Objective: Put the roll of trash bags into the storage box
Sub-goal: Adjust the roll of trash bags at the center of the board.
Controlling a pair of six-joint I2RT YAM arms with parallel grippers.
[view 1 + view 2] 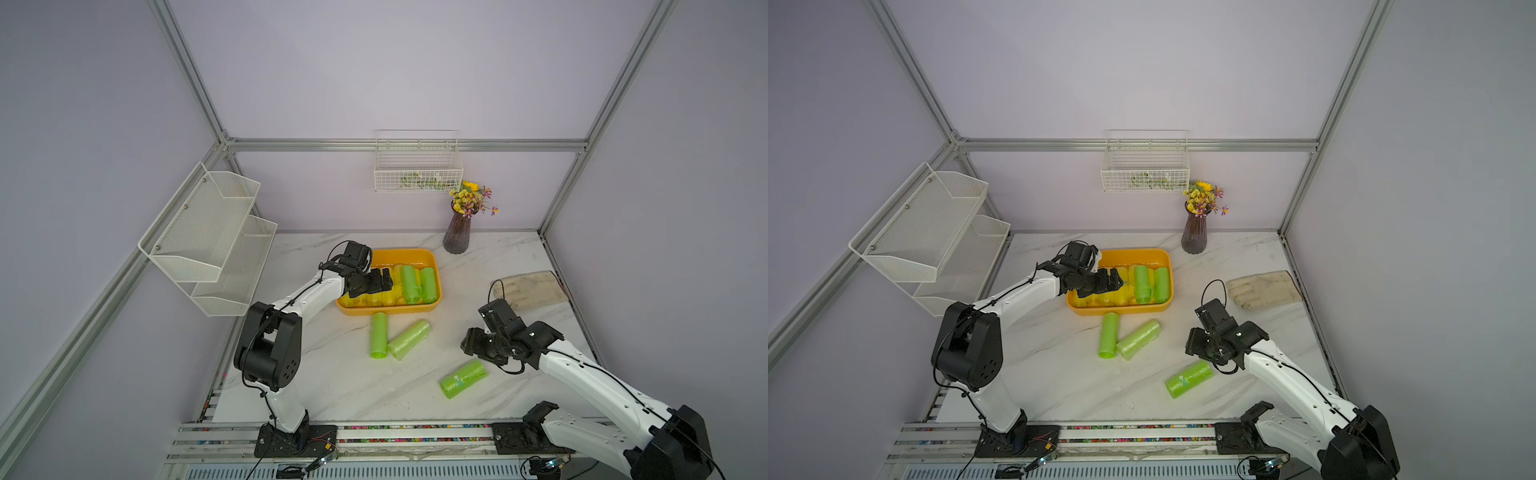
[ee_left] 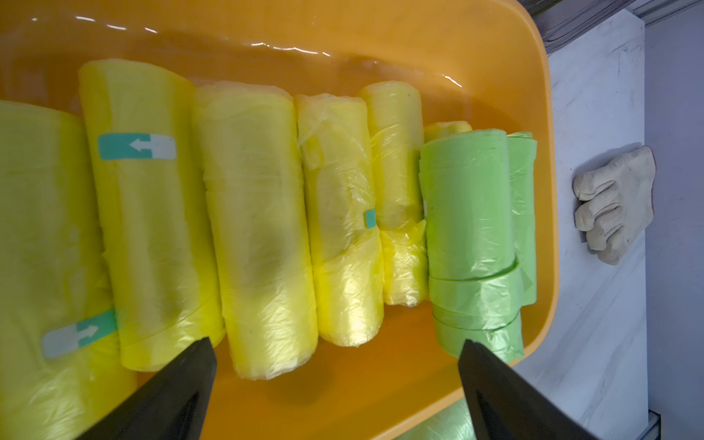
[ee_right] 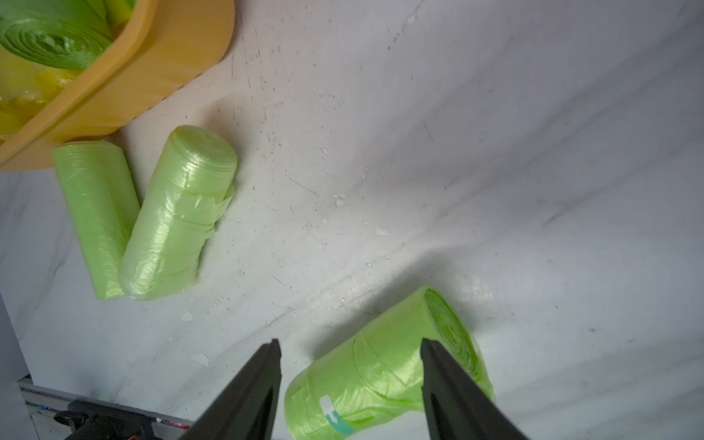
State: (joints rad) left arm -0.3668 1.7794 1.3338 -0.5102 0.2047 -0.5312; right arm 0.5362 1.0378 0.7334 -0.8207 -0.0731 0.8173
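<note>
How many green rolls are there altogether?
5 green rolls. Two lie side by side in the storage box, two touch on the table just in front of it, one lies alone by the right gripper. The left arm may hide more.

No legible text. Teal-white arrow stickers [image 2: 136,146] on two yellow rolls [image 2: 152,228] inside storage box [image 2: 495,57].

One orange box [image 1: 386,311]. In it lie six yellow rolls [image 2: 259,228] side by side, the sixth mostly hidden, plus two green rolls [image 1: 417,284]. Three more green rolls lie outside: a touching pair [image 1: 379,336] just in front of the box and a lone roll [image 1: 463,378] farther out to its right. One glove [image 1: 532,289] right of the box. Behind the box, one vase [image 1: 457,235] of flowers and one wire basket [image 1: 417,174]. Left of it, one two-tier shelf [image 1: 208,237]. Two arms: the left arm [image 1: 309,296] and the right arm [image 1: 582,368].
</note>
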